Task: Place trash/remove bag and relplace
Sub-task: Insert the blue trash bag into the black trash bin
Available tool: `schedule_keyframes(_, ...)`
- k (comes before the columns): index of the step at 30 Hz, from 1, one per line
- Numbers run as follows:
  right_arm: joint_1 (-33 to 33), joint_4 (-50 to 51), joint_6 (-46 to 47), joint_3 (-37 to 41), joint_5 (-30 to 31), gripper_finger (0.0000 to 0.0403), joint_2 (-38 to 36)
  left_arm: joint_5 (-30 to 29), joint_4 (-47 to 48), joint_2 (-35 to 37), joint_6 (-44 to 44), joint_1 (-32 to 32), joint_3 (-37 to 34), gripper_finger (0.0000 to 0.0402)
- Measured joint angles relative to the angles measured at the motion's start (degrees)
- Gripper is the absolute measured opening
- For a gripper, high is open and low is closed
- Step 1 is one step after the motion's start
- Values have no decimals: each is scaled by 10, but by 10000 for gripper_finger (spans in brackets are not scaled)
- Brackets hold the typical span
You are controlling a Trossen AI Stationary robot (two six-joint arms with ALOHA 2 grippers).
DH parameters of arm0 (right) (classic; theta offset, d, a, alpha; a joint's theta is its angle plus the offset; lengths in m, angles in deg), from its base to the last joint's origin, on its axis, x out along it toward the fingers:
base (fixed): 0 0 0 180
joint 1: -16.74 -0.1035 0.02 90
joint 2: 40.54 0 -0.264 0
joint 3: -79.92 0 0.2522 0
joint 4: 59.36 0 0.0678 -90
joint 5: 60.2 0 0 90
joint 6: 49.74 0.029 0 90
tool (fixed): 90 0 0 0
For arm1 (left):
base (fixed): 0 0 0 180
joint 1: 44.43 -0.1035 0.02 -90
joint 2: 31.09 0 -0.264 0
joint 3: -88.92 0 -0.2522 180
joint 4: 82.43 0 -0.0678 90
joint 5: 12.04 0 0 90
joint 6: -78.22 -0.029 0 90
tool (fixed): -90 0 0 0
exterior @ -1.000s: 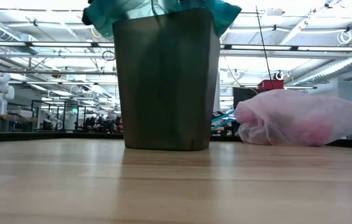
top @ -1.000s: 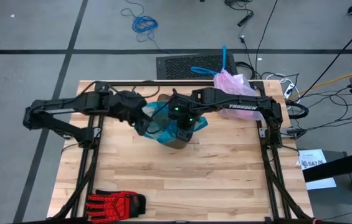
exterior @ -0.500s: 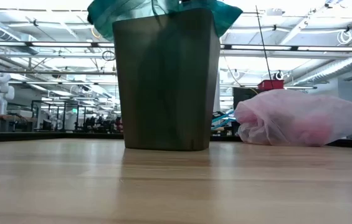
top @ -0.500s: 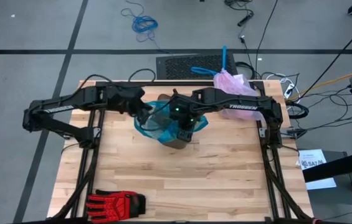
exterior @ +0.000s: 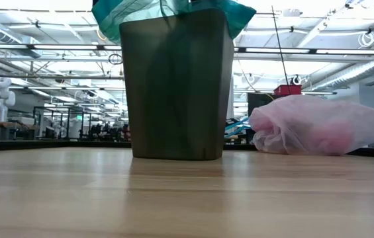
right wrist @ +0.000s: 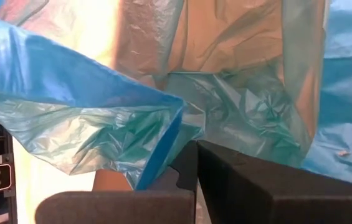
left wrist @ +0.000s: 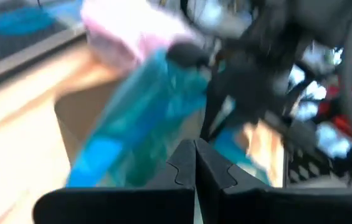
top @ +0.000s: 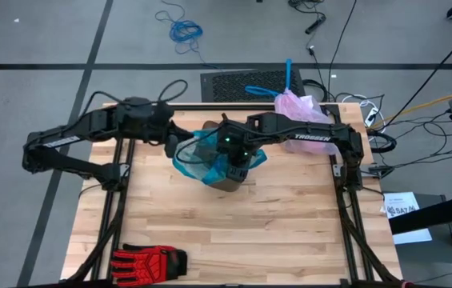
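- Red glove point(top: 149, 260) lay at the near left corner of the table point(top: 290, 232), well apart from the work.
- Left gripper point(top: 179, 142) sat at the left rim of the bin point(exterior: 175, 86), fingers shut on a fold of the teal liner point(top: 196, 156).
- Right gripper point(top: 238, 170) reached down over the bin mouth, fingers shut, pinching the teal liner at the right rim.
- Pink bag point(top: 299, 108) rested at the far right table edge, apart from both grippers, blue drawstrings point(top: 270, 84) trailing off the back.
- Judged light, soft and slippery; thin film likely to tear. Best taken at the gathered neck or by the drawstrings, not by the body.
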Motion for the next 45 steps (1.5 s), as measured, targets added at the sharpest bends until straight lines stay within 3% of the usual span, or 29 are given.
schedule_keyframes(5,0,-1,-9,0,0,0,0,42,63,-29,-21,1,0,1)
schedule_keyframes(13,0,-1,-22,0,1,0,0,-53,73,-36,-56,0,0,1)
schedule_keyframes(19,0,-1,-40,0,11,0,0,-52,90,-32,-58,-18,-1,0)
schedule_keyframes(23,0,-9,-56,0,19,0,0,-49,44,-5,-57,-42,0,0)
schedule_keyframes(26,0,-15,-69,0,19,0,0,-28,47,12,-55,-71,0,0)
schedule_keyframes(30,0,-27,-90,0,19,0,-1,96,68,8,-71,-98,0,0)
schedule_keyframes(32,0,-40,-105,0,19,0,-1,123,62,-4,-87,-104,0,0)
schedule_keyframes(40,-9,-57,-166,0,21,0,-1,139,56,-70,-122,-105,-1,0)
schedule_keyframes(45,-14,-64,-196,0,21,0,-1,115,55,-90,-152,-128,-1,0)
